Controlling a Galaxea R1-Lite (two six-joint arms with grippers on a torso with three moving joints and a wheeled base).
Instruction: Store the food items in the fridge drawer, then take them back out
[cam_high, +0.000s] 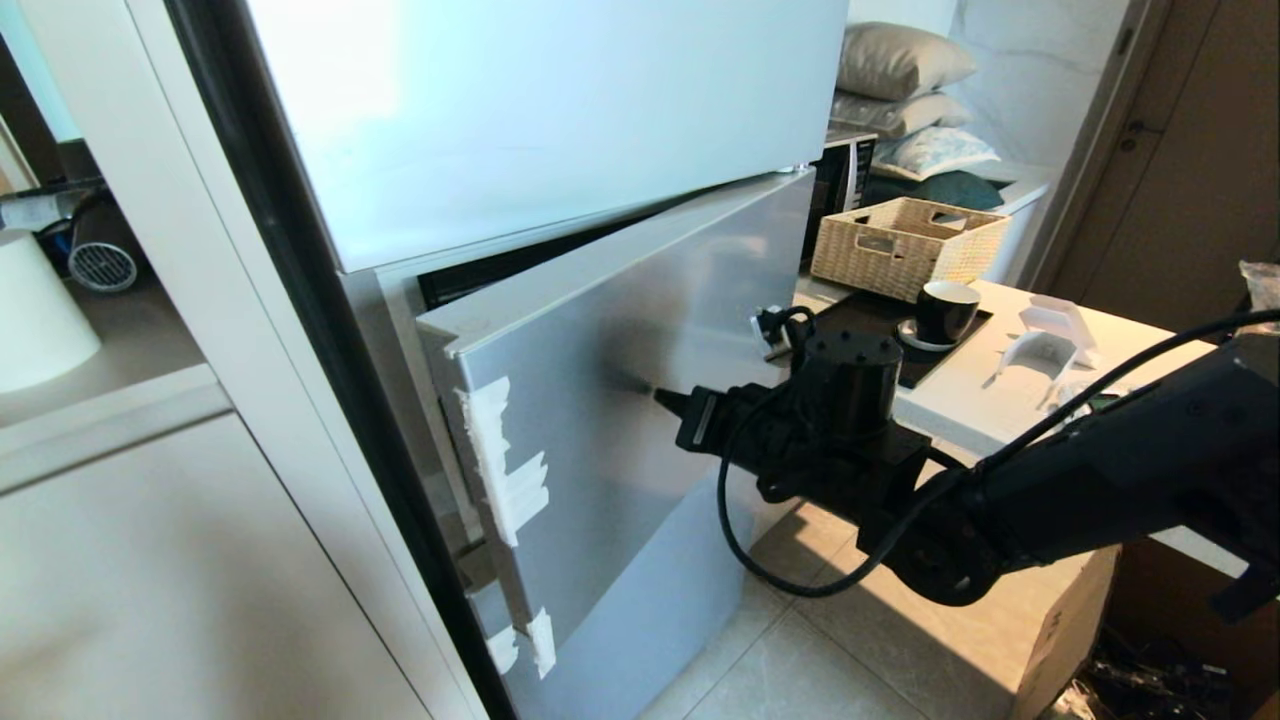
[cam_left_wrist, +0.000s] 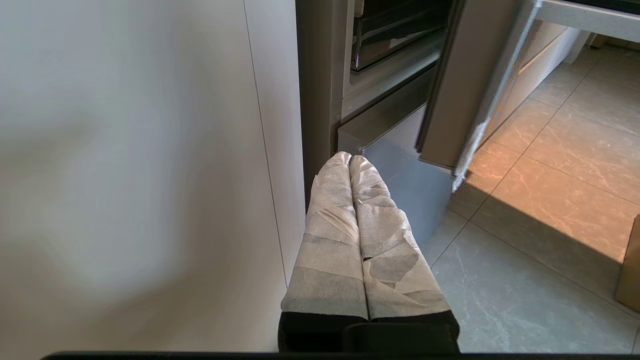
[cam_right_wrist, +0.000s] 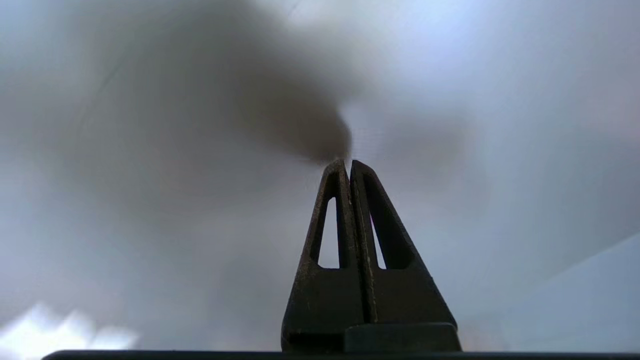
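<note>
The right gripper (cam_high: 662, 398), black fingers pressed together and empty, points left with its tips at the flat face of the grey lower fridge door (cam_high: 640, 330). That door stands slightly ajar, its taped left edge (cam_high: 500, 470) nearest, open tiled floor (cam_high: 800, 650) on the right. No food is in view. The left gripper (cam_left_wrist: 350, 159), taped fingers together, hangs low by the fridge's base.

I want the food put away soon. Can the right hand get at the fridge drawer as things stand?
Probably not. The lower fridge door stands only slightly ajar, and the shut right hand points at its outer face, so the door blocks the way inside.
</note>
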